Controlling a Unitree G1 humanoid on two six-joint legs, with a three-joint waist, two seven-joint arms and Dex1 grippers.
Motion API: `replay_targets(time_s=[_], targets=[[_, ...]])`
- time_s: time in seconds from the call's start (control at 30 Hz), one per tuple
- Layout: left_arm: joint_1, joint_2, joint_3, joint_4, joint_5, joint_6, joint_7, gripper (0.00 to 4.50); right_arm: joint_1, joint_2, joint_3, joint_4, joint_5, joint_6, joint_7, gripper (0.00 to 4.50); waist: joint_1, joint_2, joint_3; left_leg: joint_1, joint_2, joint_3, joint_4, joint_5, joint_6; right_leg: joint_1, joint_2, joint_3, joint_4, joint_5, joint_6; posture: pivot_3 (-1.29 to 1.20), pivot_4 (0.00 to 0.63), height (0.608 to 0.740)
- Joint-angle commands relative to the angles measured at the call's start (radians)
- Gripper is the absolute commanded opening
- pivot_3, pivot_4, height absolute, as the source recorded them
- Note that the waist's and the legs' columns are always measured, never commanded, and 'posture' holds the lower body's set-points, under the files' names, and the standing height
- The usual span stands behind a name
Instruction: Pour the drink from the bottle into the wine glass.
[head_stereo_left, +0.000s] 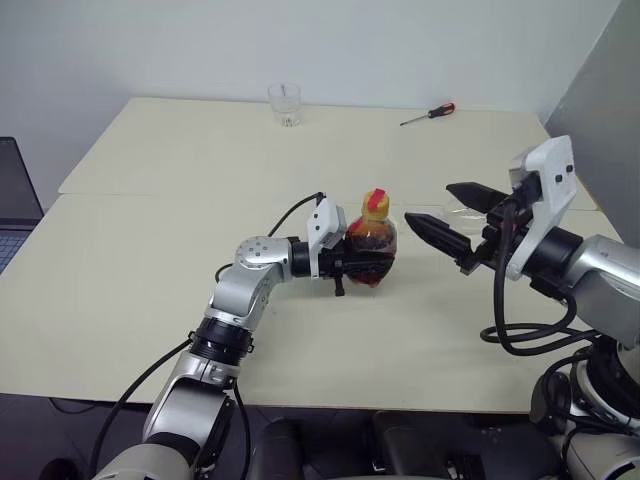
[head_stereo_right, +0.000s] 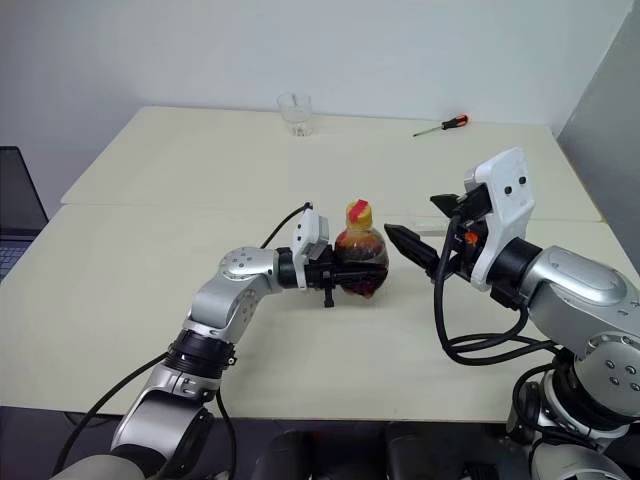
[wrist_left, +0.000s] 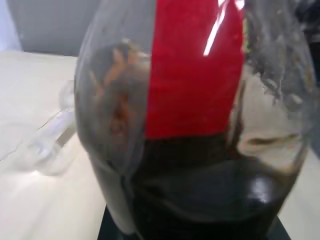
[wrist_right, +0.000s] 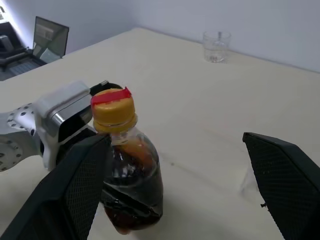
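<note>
My left gripper (head_stereo_left: 350, 268) is shut on the bulbous body of the bottle (head_stereo_left: 374, 245), holding it upright near the table's front middle. The yellow cap with its red top (wrist_right: 113, 106) is on the neck. The drink (wrist_left: 200, 200), nearly black, fills the lower part of the bottle. My right gripper (head_stereo_right: 410, 215) stands open just right of the bottle at cap height, its fingers (wrist_right: 77, 190) pointing toward the cap and holding nothing. The wine glass (wrist_left: 47, 150) lies on its side on the table beyond the bottle, near the right gripper.
A short clear tumbler (head_stereo_left: 285, 105) stands at the far edge of the table (head_stereo_left: 150, 250). A red-handled screwdriver (head_stereo_left: 428, 114) lies at the far right. A laptop (wrist_right: 50, 35) sits off the table's left side. A grey wall panel (head_stereo_left: 600, 90) rises on the right.
</note>
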Motion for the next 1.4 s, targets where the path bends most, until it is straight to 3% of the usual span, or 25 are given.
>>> replay_targets(time_s=[0.03,0.17,0.47,0.7,0.87,1.4], targets=[[-0.021,-0.006,-0.005,0.005,-0.003,-0.042,-0.023,0.80,-0.025,0.071,-0.005,-0.045,-0.007,0.009,-0.073,4.50,0.000,0.000,0.000,0.000,0.000,0.000,0.000,0.000,0.000,0.000,0.000,0.000,0.000,0.000,0.000,0.00,0.150,0.740],[-0.020,-0.015,-0.011,0.025,0.011,-0.064,-0.023,0.79,-0.031,0.187,0.029,-0.076,-0.027,0.009,-0.167,4.50,-0.002,0.000,0.000,0.000,0.001,-0.001,0.000,0.000,0.000,0.000,0.000,-0.001,0.001,0.000,0.000,0.00,0.150,0.740],[-0.031,-0.027,-0.026,0.069,0.038,-0.100,-0.019,0.79,-0.010,0.300,0.104,-0.092,0.003,0.009,-0.266,4.50,-0.003,0.000,0.000,-0.002,0.001,0.000,0.000,0.000,0.000,-0.001,0.000,-0.001,0.000,0.000,0.000,0.00,0.150,0.740],[-0.049,-0.032,-0.024,0.110,0.059,-0.126,-0.005,0.79,0.048,0.320,0.150,-0.118,0.005,0.009,-0.352,4.50,-0.003,0.000,0.000,-0.002,0.000,0.000,0.001,0.000,0.000,-0.001,-0.001,-0.001,0.000,0.000,0.000,0.00,0.150,0.740],[-0.059,-0.041,-0.028,0.126,0.063,-0.135,-0.010,0.79,0.096,0.256,0.188,-0.125,-0.015,0.009,-0.383,4.50,-0.003,0.000,0.000,-0.003,0.001,0.000,0.000,0.000,0.000,-0.001,-0.001,-0.002,0.000,0.000,0.000,0.00,0.150,0.740],[-0.054,-0.053,-0.034,0.131,0.090,-0.148,-0.004,0.79,0.030,0.295,0.191,-0.095,-0.060,0.009,-0.400,4.50,-0.011,0.000,0.000,-0.003,0.001,-0.001,0.000,0.000,0.000,-0.002,-0.001,-0.002,0.000,0.000,0.000,0.00,0.150,0.740]])
